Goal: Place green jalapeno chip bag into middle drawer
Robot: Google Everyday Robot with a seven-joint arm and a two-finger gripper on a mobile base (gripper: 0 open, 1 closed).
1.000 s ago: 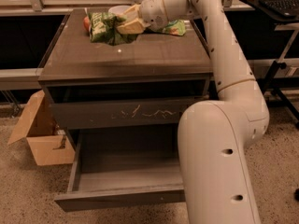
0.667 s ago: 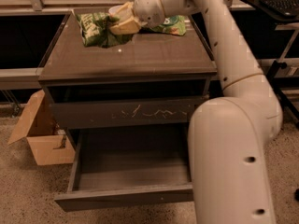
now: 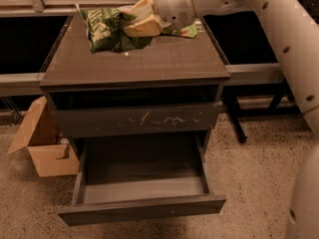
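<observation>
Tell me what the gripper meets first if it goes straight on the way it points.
The green jalapeno chip bag: the gripper, over the cabinet top, points left at it and seems to touch its right side, though depth is unclear.

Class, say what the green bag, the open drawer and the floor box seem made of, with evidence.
The green jalapeno chip bag, at the gripper over the cabinet top: probably thin plastic film; crinkled, glossy. The middle drawer: wood or laminate, matte dark panels. The box: cardboard; plain tan, folded flaps.
</observation>
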